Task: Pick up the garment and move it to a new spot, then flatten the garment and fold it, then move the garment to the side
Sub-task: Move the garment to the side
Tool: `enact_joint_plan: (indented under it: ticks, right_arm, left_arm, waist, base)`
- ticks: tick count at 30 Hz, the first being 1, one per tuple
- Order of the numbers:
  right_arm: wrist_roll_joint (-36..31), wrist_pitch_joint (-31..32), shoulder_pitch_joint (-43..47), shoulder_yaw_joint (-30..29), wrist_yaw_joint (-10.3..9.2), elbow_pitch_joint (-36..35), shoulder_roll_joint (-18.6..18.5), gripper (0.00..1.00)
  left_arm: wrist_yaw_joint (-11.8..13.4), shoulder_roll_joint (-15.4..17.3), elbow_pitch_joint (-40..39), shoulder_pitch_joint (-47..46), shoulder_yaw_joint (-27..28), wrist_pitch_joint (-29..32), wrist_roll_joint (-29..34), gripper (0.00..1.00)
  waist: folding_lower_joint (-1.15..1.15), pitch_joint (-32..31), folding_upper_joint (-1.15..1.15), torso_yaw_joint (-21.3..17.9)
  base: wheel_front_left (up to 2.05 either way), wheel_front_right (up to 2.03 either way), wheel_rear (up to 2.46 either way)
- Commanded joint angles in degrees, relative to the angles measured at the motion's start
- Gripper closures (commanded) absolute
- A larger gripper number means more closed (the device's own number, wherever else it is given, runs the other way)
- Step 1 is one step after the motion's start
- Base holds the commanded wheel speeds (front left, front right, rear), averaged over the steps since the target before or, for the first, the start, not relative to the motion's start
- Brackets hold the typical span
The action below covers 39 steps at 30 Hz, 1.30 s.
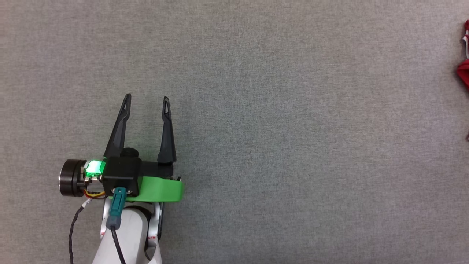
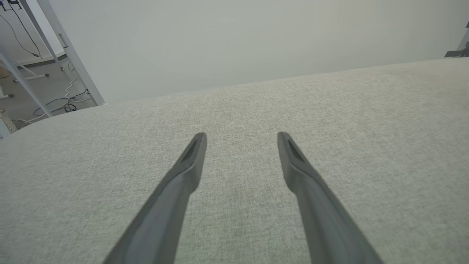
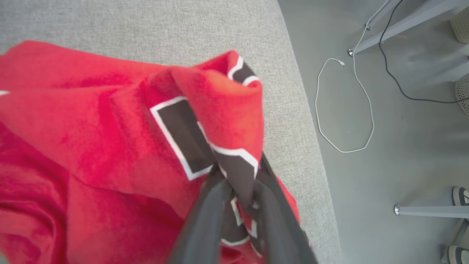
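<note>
- Left gripper (image 1: 146, 97): two long dark fingers spread apart with nothing between them, over the bare grey woven-fabric worktop (image 1: 293, 146), lower left in the head view
- Left wrist view: left gripper (image 2: 242, 135) points toward the worktop's far edge, with a pale wall (image 2: 234, 40) beyond it and grey metal frame legs (image 2: 69, 55) at upper left
- Red jersey shirt with black, white-outlined print (image 3: 91, 128): crumpled on the worktop, well apart from the left gripper, and seen as a red sliver at the head view's right margin (image 1: 464, 71)
- Right gripper (image 3: 240, 179): fingers slightly apart and opening, with a raised fold of the shirt's printed part between them, close to the worktop's edge
- Past that edge: grey floor (image 3: 403, 165) with a loose white cable (image 3: 344, 106)
</note>
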Motion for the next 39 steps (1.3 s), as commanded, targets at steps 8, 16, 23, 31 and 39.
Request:
enact_joint_plan:
  ticks: [8,16,23,31,39]
  right_arm:
    - [-5.24,-11.78,3.69,-2.11,-0.05,-2.98,-1.02,0.0]
    - [-15.51,-27.7,11.28,-12.91,-0.05,-15.4,5.79,0.0]
    - [-22.76,-32.22,20.52,-18.12,-0.05,-32.31,19.62,0.0]
    - [-25.67,-32.77,30.38,-15.26,-0.05,-42.31,31.9,0.0]
    - [-24.41,-32.87,39.45,-10.69,-0.05,-41.57,37.77,0.0]
  left_arm:
    - [0.68,-0.05,1.5,2.75,-0.08,-0.33,-0.99,0.0]
    - [1.2,-0.52,1.78,7.53,0.81,-0.33,-2.07,0.0]
    - [0.67,-0.75,2.39,10.3,1.16,-0.33,-2.35,0.0]
    - [-0.15,-0.62,3.41,11.32,1.5,-0.33,-2.25,0.0]
    - [-1.14,-0.88,4.67,12.58,1.61,-0.33,-2.7,0.0]
  waist:
    - [-0.01,-8.98,0.0,0.56]
    - [-0.01,-16.19,0.0,1.17]
    - [-0.01,-20.66,0.0,2.79]
    - [-0.01,-23.93,0.0,5.25]
    - [-0.01,-26.77,0.0,6.47]
  base:
    - [0.0,0.0,0.0]
    - [0.0,0.0,0.0]
    - [0.0,0.0,0.0]
    - [0.0,0.0,0.0]
    - [0.0,0.0,0.0]
